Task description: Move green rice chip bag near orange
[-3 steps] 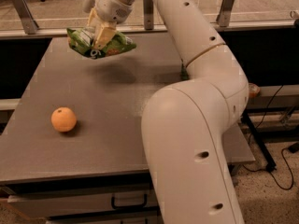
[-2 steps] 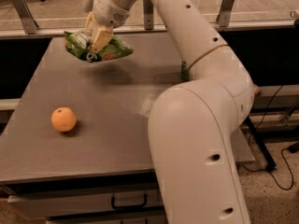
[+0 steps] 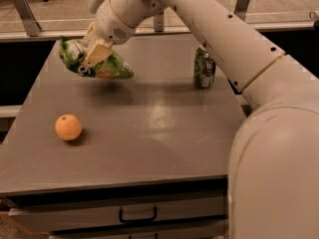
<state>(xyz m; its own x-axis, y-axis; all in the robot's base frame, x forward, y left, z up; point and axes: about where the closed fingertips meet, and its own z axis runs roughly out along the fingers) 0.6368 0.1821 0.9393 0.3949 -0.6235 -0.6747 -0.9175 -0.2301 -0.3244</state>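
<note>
The green rice chip bag (image 3: 99,66), crumpled bright green foil with white and orange print, hangs in the air above the far left part of the grey table (image 3: 149,133). My gripper (image 3: 93,51) is shut on its upper middle and holds it clear of the surface. The orange (image 3: 68,127) rests on the table at the near left, below and a little left of the bag, well apart from it. My white arm reaches in from the right and fills the right side of the view.
An upright green-and-silver drink can (image 3: 204,67) stands on the table at the far right, partly behind my arm. A drawer with a dark handle (image 3: 137,214) sits under the table's front edge. A rail (image 3: 60,31) runs behind the table.
The bag, held in my gripper, has shifted to the left and slightly down toward the orange's side. The arm has swung so the drink can now shows.
</note>
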